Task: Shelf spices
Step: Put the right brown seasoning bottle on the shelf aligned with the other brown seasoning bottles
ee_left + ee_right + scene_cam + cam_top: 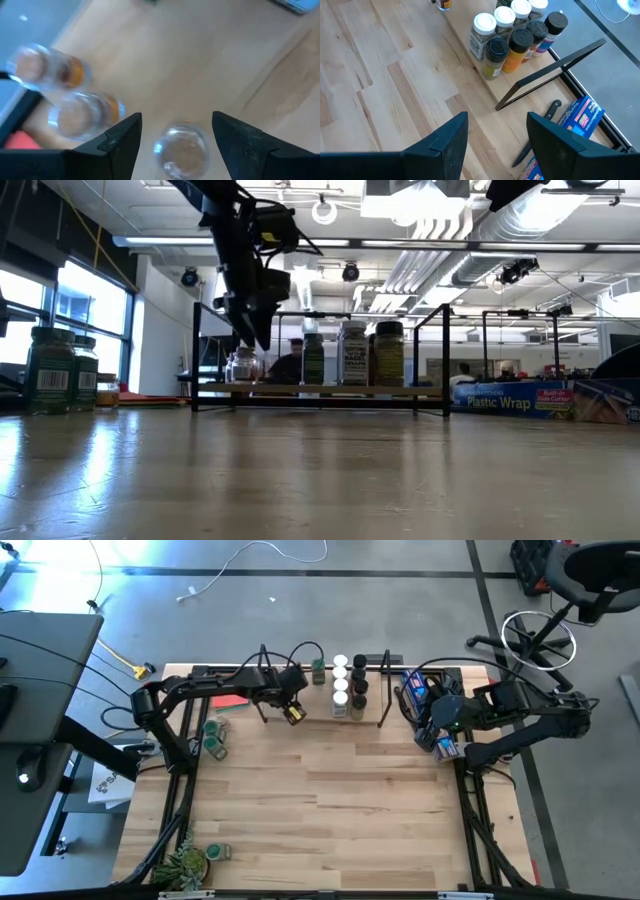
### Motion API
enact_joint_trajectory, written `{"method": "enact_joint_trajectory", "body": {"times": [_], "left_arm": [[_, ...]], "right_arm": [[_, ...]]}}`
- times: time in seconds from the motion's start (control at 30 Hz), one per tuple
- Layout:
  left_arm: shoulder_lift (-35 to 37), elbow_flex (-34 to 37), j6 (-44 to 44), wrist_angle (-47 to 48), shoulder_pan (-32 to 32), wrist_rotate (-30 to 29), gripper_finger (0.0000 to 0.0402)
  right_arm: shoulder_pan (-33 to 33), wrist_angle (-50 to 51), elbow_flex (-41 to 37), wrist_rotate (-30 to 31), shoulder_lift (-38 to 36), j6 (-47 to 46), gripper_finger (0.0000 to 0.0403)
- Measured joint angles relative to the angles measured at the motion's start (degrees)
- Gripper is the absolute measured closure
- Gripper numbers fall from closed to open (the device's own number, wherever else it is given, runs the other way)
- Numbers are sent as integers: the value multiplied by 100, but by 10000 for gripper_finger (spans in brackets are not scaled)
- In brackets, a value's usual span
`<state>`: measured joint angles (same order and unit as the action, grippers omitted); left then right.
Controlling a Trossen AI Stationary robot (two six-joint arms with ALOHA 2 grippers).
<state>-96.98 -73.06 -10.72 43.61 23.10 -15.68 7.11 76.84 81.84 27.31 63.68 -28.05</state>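
Observation:
The shelf is a light-wood board with black wire frames at both ends, standing at the table's far edge. Several spice jars with white and black lids stand on its right half. My left gripper hangs open over the shelf's left half. In the left wrist view, its fingers stand on either side of a clear jar with brownish contents, apart from it. That jar stands upright on the board. Two more clear jars stand beside it. My right gripper is open, off the shelf's right end.
Two green-lidded jars stand on the table left of the shelf, and another jar stands beside the potted plant at the near left corner. A red card and a blue packet flank the shelf.

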Motion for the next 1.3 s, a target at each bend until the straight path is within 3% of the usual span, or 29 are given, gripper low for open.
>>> {"method": "enact_joint_trajectory", "body": {"times": [0.17, 0.33, 0.47, 0.83, 1.2, 1.3], "left_arm": [[-1, -403, 801, 50, 7, -70, 163], [-1, -679, 2336, 253, 17, 925, 172], [-31, -671, 3197, 704, 11, 1519, 207], [-105, -645, 4269, 1135, 88, 1235, 342], [-110, -668, 4823, 1107, 327, 572, 367], [-89, -821, 4655, 1232, 324, 796, 367]], "right_arm": [[0, -2, 0, 0, -2, 2, 206], [0, 0, 0, 0, -2, 4, 206], [0, 0, 0, 2, -2, 65, 206], [0, -6, 0, 1, -2, 61, 206], [0, -164, 0, -29, -2, 46, 206], [0, -164, 0, -101, -2, -15, 206]]}}
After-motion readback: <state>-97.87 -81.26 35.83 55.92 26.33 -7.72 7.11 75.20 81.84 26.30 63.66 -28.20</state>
